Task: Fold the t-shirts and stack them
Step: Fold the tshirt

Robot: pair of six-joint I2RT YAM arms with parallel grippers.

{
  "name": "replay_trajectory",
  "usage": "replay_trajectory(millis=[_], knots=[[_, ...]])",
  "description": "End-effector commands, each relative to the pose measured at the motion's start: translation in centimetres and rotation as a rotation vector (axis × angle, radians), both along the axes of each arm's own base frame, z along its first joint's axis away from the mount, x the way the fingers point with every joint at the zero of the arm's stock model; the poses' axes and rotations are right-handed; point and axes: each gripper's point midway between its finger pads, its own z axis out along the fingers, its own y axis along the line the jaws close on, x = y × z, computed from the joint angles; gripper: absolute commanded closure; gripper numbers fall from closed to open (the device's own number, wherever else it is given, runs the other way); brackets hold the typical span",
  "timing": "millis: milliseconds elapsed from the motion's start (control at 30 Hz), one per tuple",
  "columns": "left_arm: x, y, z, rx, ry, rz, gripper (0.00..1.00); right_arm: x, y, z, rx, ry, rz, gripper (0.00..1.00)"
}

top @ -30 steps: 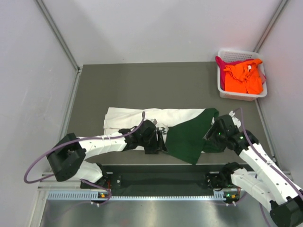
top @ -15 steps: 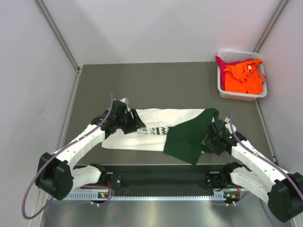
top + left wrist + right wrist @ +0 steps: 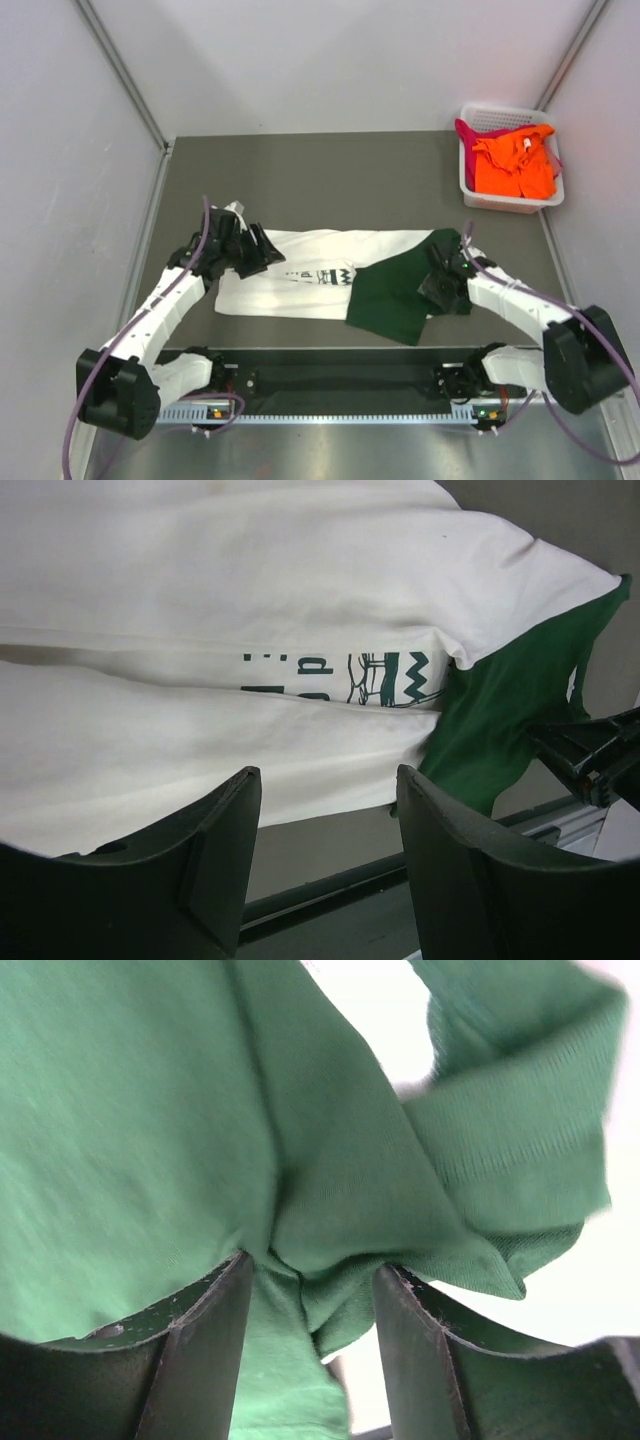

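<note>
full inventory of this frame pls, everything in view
white and green t-shirt: 1, white body with black print, dark green part at its right end, laid flat mid-table
orange t-shirt: 1, bright orange, crumpled on top in the basket
magenta t-shirt: 1, magenta, under the orange one, showing at the basket's left side
basket: 1, white plastic lattice, far right corner of the table
table: 1, dark grey
arms: 2, white and black; left arm, right arm, bases at the near edge
left tool: 1, black, open, over the shirt's left end
right tool: 1, black, green cloth bunched between its fingers
</note>
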Motion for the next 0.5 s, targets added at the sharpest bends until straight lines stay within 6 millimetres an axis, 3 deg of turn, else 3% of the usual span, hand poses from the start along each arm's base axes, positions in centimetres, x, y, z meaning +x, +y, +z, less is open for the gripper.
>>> replay_trajectory(millis=[0,67,100,133,167,200,233,267,300,333,367,400,433,467], knots=[[0.2,0.7,1.6,-0.020,-0.042,-0.014,0.39,5.5,0.7,0.1,-0.027,-0.110,-0.006,0.49],[0.0,0.6,1.5,-0.054,-0.034,-0.033,0.39,7.1,0.4,-0.7,-0.038,-0.059,0.014,0.49],[0.0,0.7,1.4,-0.065,-0.032,-0.031,0.39,9.5,1.0,0.5,-0.020,-0.092,0.020,0.50],[0.1,1.1,1.3,-0.070,-0.034,-0.021,0.39,10.2,1.0,-0.5,-0.033,-0.047,0.040,0.51],[0.1,1.2,1.3,-0.073,-0.040,-0.018,0.39,11.6,0.5,-0.3,-0.031,-0.045,0.025,0.52],[0.1,1.3,1.2,-0.068,-0.044,-0.013,0.39,14.9,1.4,1.6,-0.010,-0.104,0.034,0.53],[0.1,1.6,1.1,-0.060,-0.047,-0.008,0.39,15.7,1.5,0.1,-0.026,-0.047,0.056,0.55],[0.0,1.7,1.2,-0.052,-0.052,-0.004,0.39,17.2,1.8,0.4,-0.027,-0.040,0.053,0.55],[0.1,2.0,1.1,-0.038,-0.056,0.006,0.39,21.7,3.1,3.4,-0.006,-0.127,0.078,0.56],[0.0,2.1,1.1,-0.033,-0.059,0.009,0.39,23.2,4.0,1.5,0.005,-0.082,0.101,0.56],[-0.1,2.2,1.2,-0.031,-0.061,0.015,0.39,24.4,4.6,1.5,0.007,-0.059,0.111,0.56],[-0.2,2.2,1.1,-0.033,-0.059,0.013,0.39,29.5,6.3,5.5,0.036,-0.180,0.148,0.55],[-0.4,2.1,1.0,-0.038,-0.056,0.010,0.39,31.0,7.9,2.8,0.077,-0.136,0.203,0.55],[-0.5,2.1,1.0,-0.039,-0.059,0.009,0.39,32.7,9.1,3.1,0.108,-0.146,0.242,0.53]])
